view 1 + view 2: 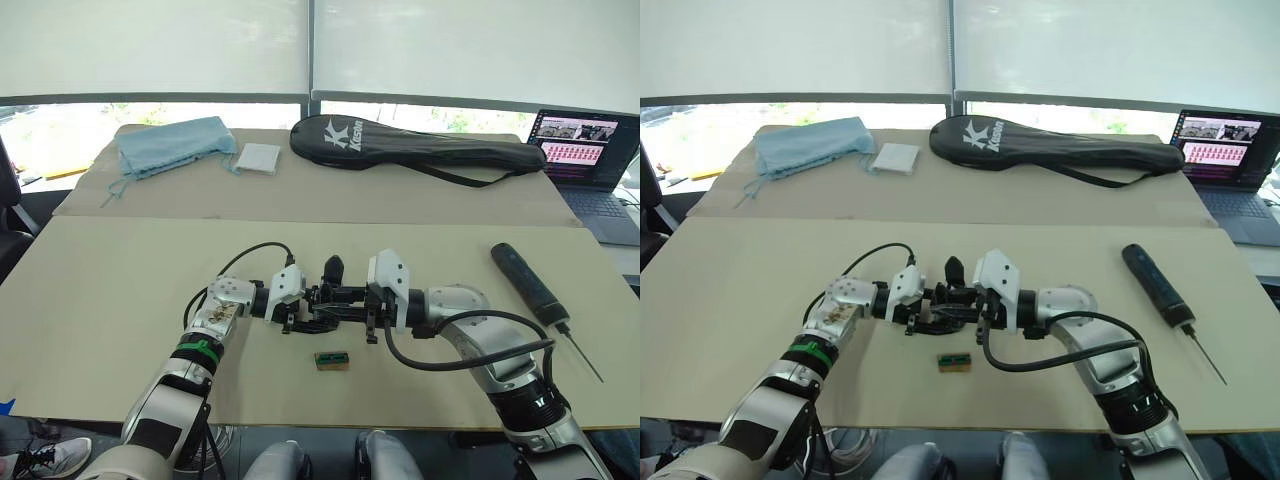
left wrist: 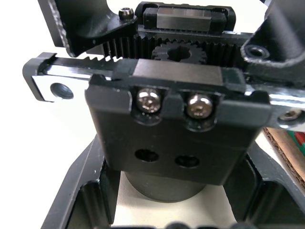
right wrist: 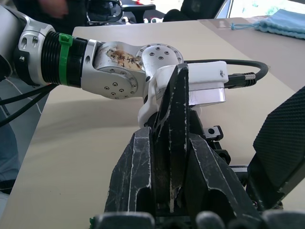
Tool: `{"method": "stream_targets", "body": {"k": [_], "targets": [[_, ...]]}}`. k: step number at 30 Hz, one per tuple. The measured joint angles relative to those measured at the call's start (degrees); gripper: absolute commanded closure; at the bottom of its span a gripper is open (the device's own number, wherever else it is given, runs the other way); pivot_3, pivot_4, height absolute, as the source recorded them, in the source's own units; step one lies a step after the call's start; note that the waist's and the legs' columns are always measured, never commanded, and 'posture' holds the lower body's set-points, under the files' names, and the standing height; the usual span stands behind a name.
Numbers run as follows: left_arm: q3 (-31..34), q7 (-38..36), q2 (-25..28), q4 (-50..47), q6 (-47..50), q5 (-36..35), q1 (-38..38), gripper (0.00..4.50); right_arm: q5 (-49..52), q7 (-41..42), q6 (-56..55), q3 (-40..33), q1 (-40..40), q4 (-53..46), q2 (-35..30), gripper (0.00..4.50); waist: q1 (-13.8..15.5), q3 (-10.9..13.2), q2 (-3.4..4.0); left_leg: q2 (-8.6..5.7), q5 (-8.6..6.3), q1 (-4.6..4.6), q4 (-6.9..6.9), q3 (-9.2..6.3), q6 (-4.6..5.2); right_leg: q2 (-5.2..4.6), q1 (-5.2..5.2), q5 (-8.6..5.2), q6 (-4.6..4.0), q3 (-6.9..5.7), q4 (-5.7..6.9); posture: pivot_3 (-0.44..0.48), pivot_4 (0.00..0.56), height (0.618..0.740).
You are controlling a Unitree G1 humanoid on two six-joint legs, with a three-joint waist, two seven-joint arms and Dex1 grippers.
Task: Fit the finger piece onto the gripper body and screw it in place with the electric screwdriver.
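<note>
Item, gripper body (image 1: pixel 322 303): black mechanism at lower centre of the head views, between my two wrists. My left gripper (image 1: pixel 300 312) is clamped on it from the left; the left wrist view shows its toothed rack, pinion gear and two bright screws (image 2: pixel 174 104) close up.

Item, finger piece (image 3: pixel 172 138): scuffed black tapered part, pinched upright in my right gripper (image 1: pixel 355 305), which meets the body from the right. Its tip (image 1: pixel 333 267) stands above the mechanism.

Item, electric screwdriver (image 1: pixel 530 283): lying on the tan table (image 1: pixel 120 290) at right of frame, bit pointing to the lower right, well apart from both grippers.

Item, small green-brown box (image 1: pixel 332 360): on the table just below the grippers.

Item, back of frame: black racket bag (image 1: pixel 415 148), blue cloth pouch (image 1: pixel 173 143), white pad (image 1: pixel 258 158), open laptop (image 1: pixel 590 150) at far right.
</note>
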Motion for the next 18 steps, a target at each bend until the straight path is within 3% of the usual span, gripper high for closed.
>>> {"method": "stream_targets", "body": {"k": [18], "targets": [[-0.08,0.35,0.02,0.03,0.0,0.0,0.1,2.16,0.99,0.52,4.29,0.33,-0.47,-1.09,0.11,4.09,-0.04,-0.13,-0.01,0.0,-0.02,0.02,-0.03,-0.02,0.03,-0.01,-0.01,0.0,0.0,0.0,-0.04,0.0,0.15,0.74]]}}
